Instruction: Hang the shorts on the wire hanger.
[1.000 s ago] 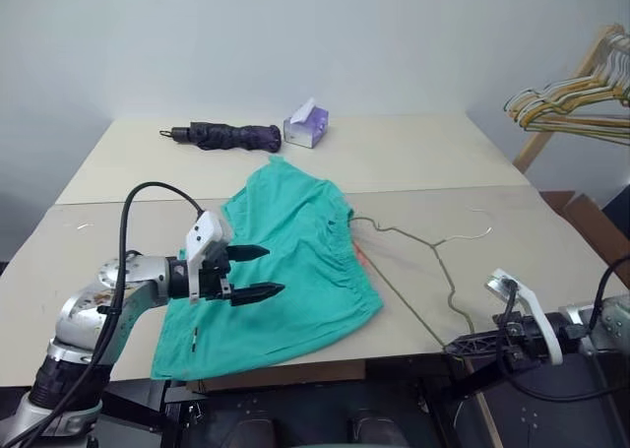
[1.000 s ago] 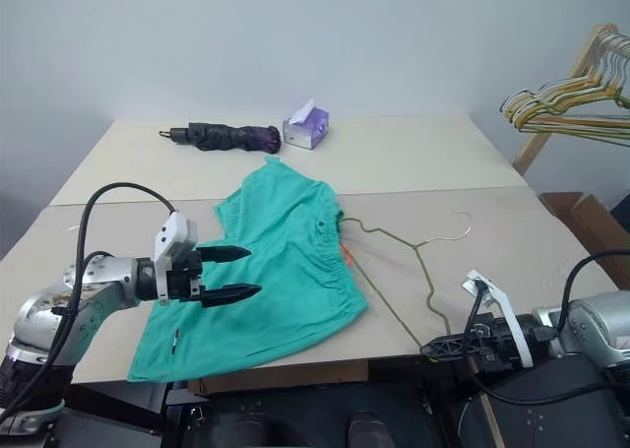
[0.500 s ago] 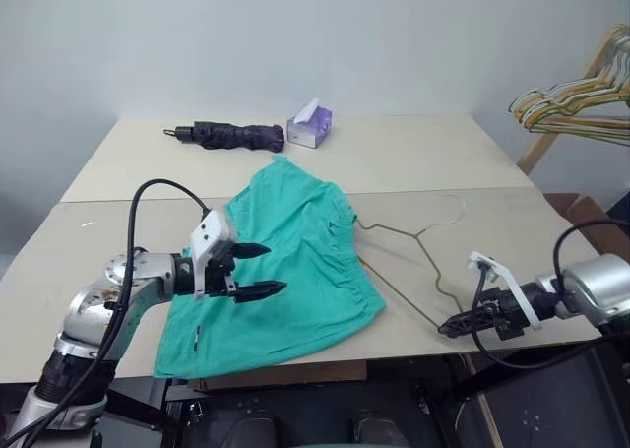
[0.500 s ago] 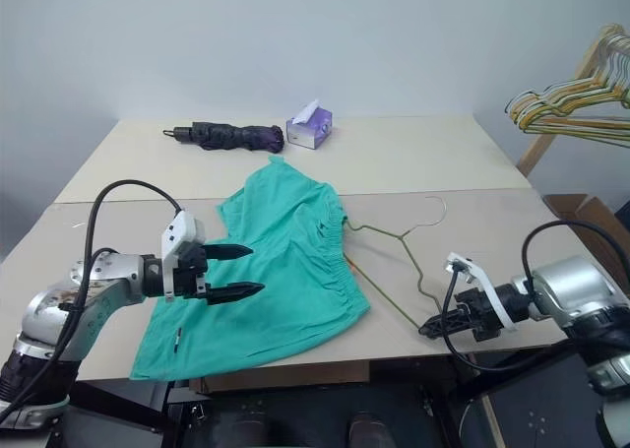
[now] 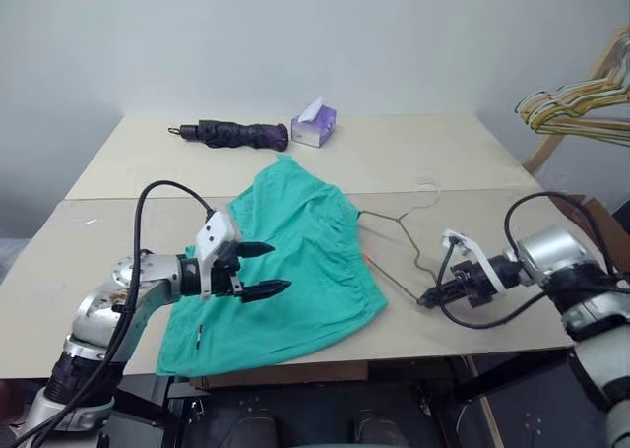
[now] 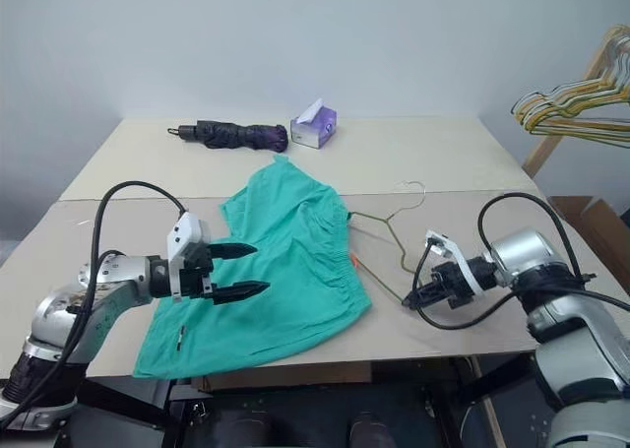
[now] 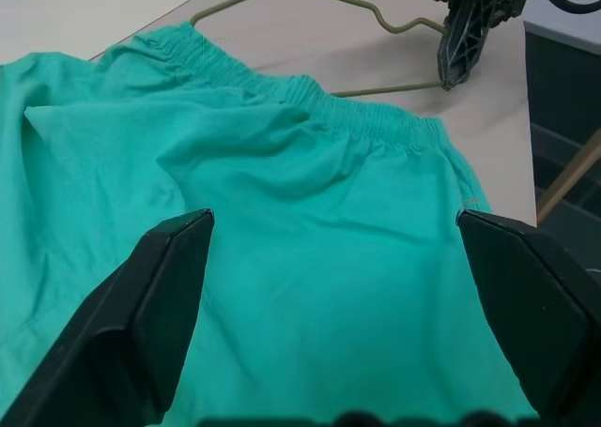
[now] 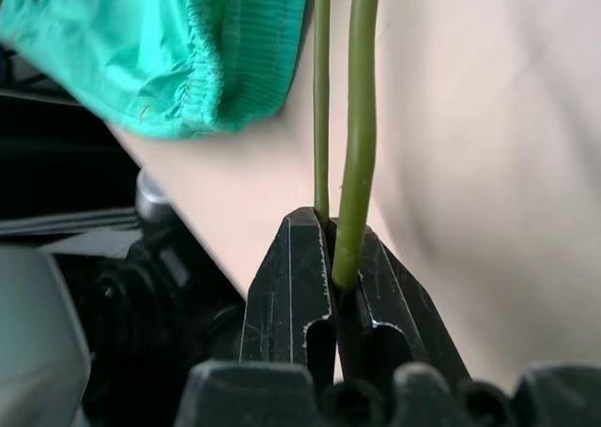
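Left eye view: the teal cloth shorts (image 5: 285, 256) lie rumpled on the beige table (image 5: 118, 241); the left gripper (image 5: 258, 271) hovers over them, fingers spread. Right wrist view: the right gripper (image 8: 334, 249) clamps the thin olive wire hanger (image 8: 352, 117) beside the gathered waistband

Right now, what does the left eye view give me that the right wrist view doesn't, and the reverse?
Left eye alone: the folded umbrella, tissue box, rack of yellowish hangers, and the left pincer open above the shorts. Right wrist alone: the close-up of the right pincer shut on the wire hanger. Both: shorts, hanger, table.
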You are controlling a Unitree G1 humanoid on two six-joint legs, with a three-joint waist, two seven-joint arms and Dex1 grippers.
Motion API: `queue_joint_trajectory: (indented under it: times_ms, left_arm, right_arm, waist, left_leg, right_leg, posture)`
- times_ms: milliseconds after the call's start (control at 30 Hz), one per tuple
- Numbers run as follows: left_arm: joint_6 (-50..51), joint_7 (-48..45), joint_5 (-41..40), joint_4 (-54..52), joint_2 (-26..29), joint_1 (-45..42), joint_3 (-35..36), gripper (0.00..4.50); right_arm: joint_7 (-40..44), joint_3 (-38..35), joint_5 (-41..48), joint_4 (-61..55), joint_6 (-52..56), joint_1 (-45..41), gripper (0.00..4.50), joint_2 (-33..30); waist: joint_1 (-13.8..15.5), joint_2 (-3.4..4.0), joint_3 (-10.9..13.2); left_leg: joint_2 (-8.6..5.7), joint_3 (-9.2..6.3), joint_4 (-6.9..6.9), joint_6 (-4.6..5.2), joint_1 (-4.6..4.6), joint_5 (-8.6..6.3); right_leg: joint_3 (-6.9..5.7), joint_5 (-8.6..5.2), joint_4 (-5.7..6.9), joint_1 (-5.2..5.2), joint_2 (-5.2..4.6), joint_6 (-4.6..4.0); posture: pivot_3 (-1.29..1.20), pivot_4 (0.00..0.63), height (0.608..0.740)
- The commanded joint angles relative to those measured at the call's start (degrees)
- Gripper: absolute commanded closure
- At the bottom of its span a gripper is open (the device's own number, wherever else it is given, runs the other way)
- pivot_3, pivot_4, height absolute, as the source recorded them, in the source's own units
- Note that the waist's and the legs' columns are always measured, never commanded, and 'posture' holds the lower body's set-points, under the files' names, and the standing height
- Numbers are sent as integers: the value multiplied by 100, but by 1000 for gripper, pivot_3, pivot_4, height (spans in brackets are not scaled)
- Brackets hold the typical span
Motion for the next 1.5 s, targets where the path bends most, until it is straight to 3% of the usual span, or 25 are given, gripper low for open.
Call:
queue_joint_trajectory:
  times_ms: [33, 100, 200, 400, 600, 767, 867, 967, 1067, 1200, 1367, 1500]
  left_arm:
    - [-133, 66, 59, -66, -44, -116, 13, 23]
    - [-121, 84, 36, -68, -77, -126, 35, 23]
    - [-132, 125, 64, -70, -98, -133, 65, 23]
    - [-193, 0, 97, -22, -8, -195, 70, 23]
    - [-326, -689, -411, 25, 305, -419, 641, 23]
    - [-406, -1234, -920, 364, 637, -883, 1264, 23]
    - [-669, -1503, -791, 968, 890, -1357, 1400, 23]
    - [-1179, -1737, -222, 1870, 1140, -1962, 1124, 23]
    - [-1991, -2435, 690, 2900, 1372, -2591, 327, 23]
    - [-2677, -3213, 1323, 3841, 1238, -3318, -399, 23]
    - [-3180, -3511, 1703, 4738, 714, -4022, -755, 23]
    - [-3384, -3655, 1619, 5052, 712, -4337, -1401, 23]
  right_arm:
    - [95, -396, 103, -157, 51, -120, 4500, 28]
    - [-69, -579, 142, -296, 124, -73, 4500, 97]
    - [-698, -1442, 369, -623, -117, 131, 4500, 372]
    - [-1162, -1930, -17, -2312, -2566, 1308, 4500, 448]
    - [-1751, -1610, -1008, -2552, -4527, 1500, 4500, 631]
    - [-2082, -1302, -1689, -2357, -5288, 1312, 4500, 881]
    - [-2303, -1117, -2065, -2131, -5560, 1117, 4500, 1074]
    - [-2309, -978, -2269, -2013, -5844, 998, 4500, 1154]
    - [-2342, -849, -2516, -1954, -5968, 846, 4500, 1254]
    - [-2237, -773, -2629, -2070, -5779, 723, 4500, 1352]
    - [-2156, -760, -2687, -2323, -5567, 746, 4500, 1429]
    - [-2094, -747, -2724, -2536, -5366, 788, 4500, 1435]
  waist:
    - [35, 0, 0]
    - [60, 1, 0]
    - [59, 1, -1]
    - [107, 1, -1]
    - [38, 1, 0]
    - [-30, 1, 0]
    - [-84, 1, 0]
    - [-88, 2, 0]
    - [-83, 2, 0]
    - [-76, 2, 0]
    - [-65, 2, 0]
    - [-129, 2, 0]
  left_leg:
    - [0, 0, 0, 0, -1, 0]
    - [0, 0, 0, 0, 1, 0]
    - [0, 0, 0, 0, 2, 0]
    - [0, -1, 0, 0, -4, 0]
    - [0, 0, 0, 0, 1, 0]
    - [3, 0, 0, 0, 0, 0]
    - [2, 0, 0, -1, 1, 1]
    - [2, -1, 0, -2, 3, 2]
    - [2, -1, 0, -3, 3, 2]
    - [1, 0, 0, -3, 0, 2]
    - [1, -1, 1, -3, -10, 2]
    - [2, -1, 1, -2, -9, 2]
  right_leg:
    - [0, 0, 0, -1, 0, 0]
    - [0, 0, 1, 0, 0, 0]
    - [0, 0, 4, -1, 1, -1]
    - [-3, 0, 1, -2, -1, 1]
    - [-3, 0, 5, -3, 0, 1]
    - [-3, 0, 2, -2, 2, 1]
    - [-3, 1, 4, -1, 2, 0]
    - [-4, 0, 3, 1, 2, 0]
    - [-5, 0, 3, 3, 3, 0]
    - [-6, 1, 3, -1, 3, 0]
    - [-7, 0, 3, -6, 3, 0]
    - [-4, 0, 7, -8, 3, 0]
  posture:
    - [119, 0, 740]
    - [120, 0, 740]
    - [116, 0, 740]
    - [109, 0, 740]
    - [100, 0, 740]
    - [94, 0, 740]
    - [93, 0, 740]
    - [103, 0, 740]
    - [109, 0, 740]
    - [102, 0, 740]
    - [94, 0, 740]
    - [84, 0, 740]
